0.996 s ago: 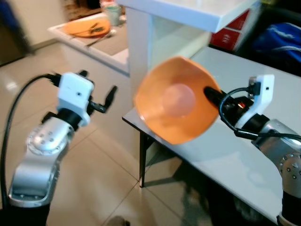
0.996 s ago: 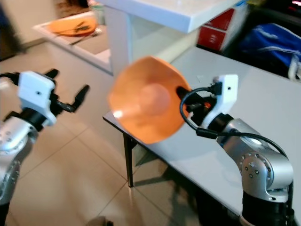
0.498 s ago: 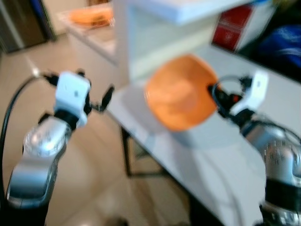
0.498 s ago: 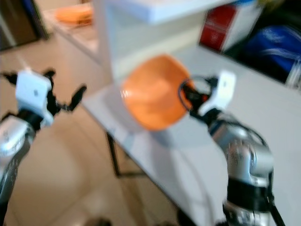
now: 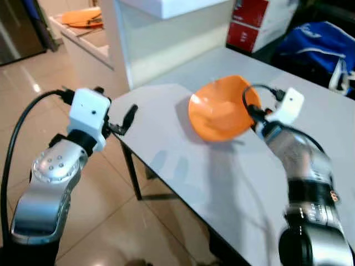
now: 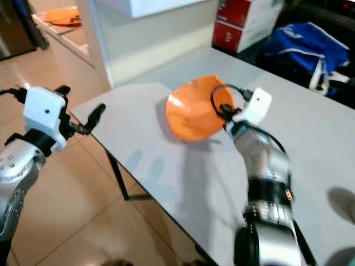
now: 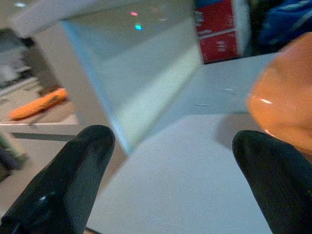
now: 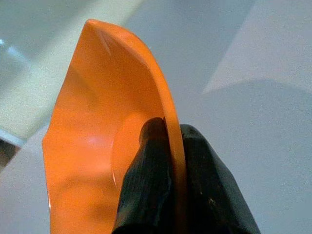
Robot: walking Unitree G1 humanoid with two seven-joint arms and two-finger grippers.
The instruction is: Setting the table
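The orange bowl [image 5: 219, 115] sits right of centre in the left eye view, tilted on edge over the white counter [image 5: 183, 177], its open face turned toward the left of the frame. The right gripper [image 8: 168, 146] is clamped on the bowl's rim: in the right wrist view one black finger [image 8: 146, 185] presses inside the rim and the other lies against the outside. From the head views one black finger can be seen in front of the bowl's inner face, and whether the bowl's lower edge touches the counter cannot be told.

The left gripper [image 5: 113, 119] hangs at centre left, past the counter's near corner and over the tiled floor [image 5: 111, 221], its fingers [image 7: 73, 180] spread apart with nothing between them. Bare counter surface stretches below and left of the bowl to the counter's edge. An orange plate [image 5: 80, 16] lies on another surface in the upper left.
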